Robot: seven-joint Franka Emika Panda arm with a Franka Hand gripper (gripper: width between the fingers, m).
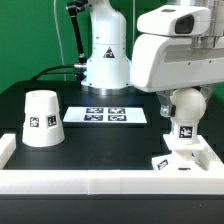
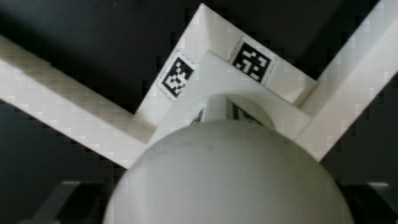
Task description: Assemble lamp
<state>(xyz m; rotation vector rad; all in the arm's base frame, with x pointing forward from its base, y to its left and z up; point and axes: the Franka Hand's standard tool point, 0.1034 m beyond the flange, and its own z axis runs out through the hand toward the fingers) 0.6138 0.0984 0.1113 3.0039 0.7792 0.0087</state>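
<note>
My gripper (image 1: 184, 97) is shut on the ball-shaped bulb (image 1: 185, 108) at the exterior view's right. It holds the bulb upright, tagged stem down. The low square base (image 1: 186, 160) sits below it in the corner of the white rail. The stem reaches the base's top; I cannot tell whether it is seated. In the wrist view the bulb (image 2: 222, 165) fills the foreground between the jaws, whose fingers are mostly hidden (image 2: 222, 208). The tagged base (image 2: 214, 70) lies beyond it. The cone-shaped shade (image 1: 40, 118) stands alone at the exterior view's left.
The marker board (image 1: 105, 115) lies flat at mid-table behind the parts. A white rail (image 1: 100, 182) borders the black table along the front and both sides. The arm's pedestal (image 1: 105, 60) stands at the back, with cables to its left.
</note>
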